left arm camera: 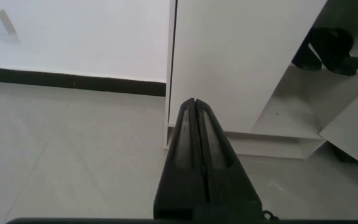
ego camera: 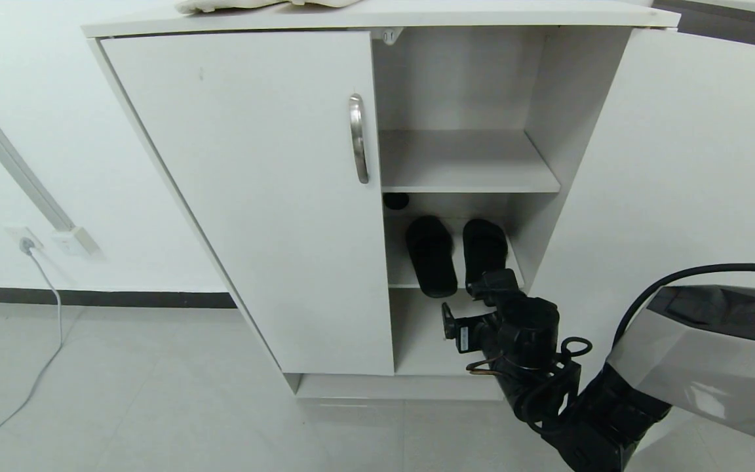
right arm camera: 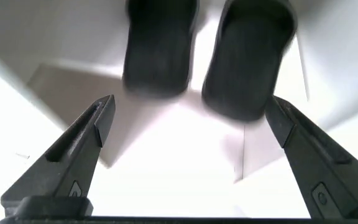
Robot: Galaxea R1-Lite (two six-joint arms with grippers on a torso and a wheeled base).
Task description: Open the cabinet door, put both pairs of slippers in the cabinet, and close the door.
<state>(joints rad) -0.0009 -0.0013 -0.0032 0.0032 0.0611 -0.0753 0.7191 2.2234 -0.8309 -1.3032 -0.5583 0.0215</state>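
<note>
Closest to me, my left claw [left arm camera: 194, 111] is clenched, its two fingers pressed flat together with nothing between them. It hangs low over the tiled floor [ego camera: 154, 406], pointing at the bottom corner of the cabinet [ego camera: 390, 14] on its closed side.

My right claw [ego camera: 466, 302] is released, its jaws spread wide and holding nothing. It sits in front of the open half of the cabinet, just below the front edge of the middle shelf [ego camera: 398, 275] and above the bottom compartment [ego camera: 417, 341]. In the right wrist view the fingers [right arm camera: 86, 134] frame the slippers from either side without touching them.

The pair of black slippers [ego camera: 430, 255] lies side by side on that middle shelf, lengthwise front to back. The near end of the one toward the closed door juts slightly over the shelf's edge. Behind them, deeper on the shelf, is a small dark shape I cannot identify.

The right door [ego camera: 672, 164] stands swung open. The left door [ego camera: 246, 196] is closed, its metal handle [ego camera: 358, 137] upright along the inner edge. The upper shelf [ego camera: 463, 164] runs above the slippers.

A pale item [ego camera: 266, 5] rests on the cabinet's top. Beside the cabinet, a cable [ego camera: 50, 341] trails from a wall socket [ego camera: 22, 239] to the floor.
</note>
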